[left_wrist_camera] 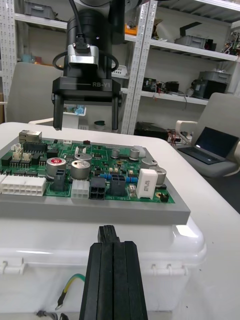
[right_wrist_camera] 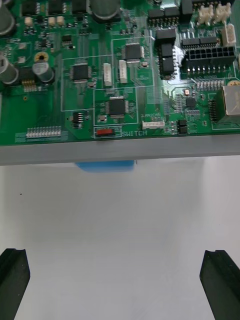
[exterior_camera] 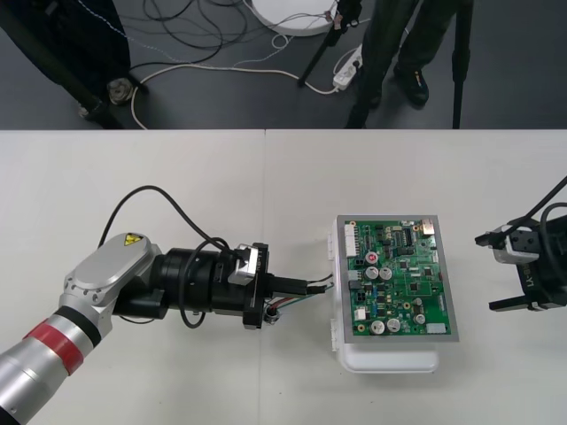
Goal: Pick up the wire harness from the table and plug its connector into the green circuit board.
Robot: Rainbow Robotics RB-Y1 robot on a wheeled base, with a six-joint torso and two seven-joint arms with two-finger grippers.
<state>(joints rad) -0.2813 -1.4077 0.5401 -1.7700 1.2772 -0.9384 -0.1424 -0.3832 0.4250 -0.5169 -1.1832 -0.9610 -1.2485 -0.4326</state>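
Left gripper (exterior_camera: 297,285) is clenched on the harness (exterior_camera: 287,305) by the board's (exterior_camera: 403,274) left edge; right gripper (exterior_camera: 516,274) is released. A skewed grip could ram it into the base (exterior_camera: 390,360).

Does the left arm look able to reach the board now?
Probably yes: the left gripper, shut on the harness, points at the board, nothing between them; the right gripper stands open beyond it.
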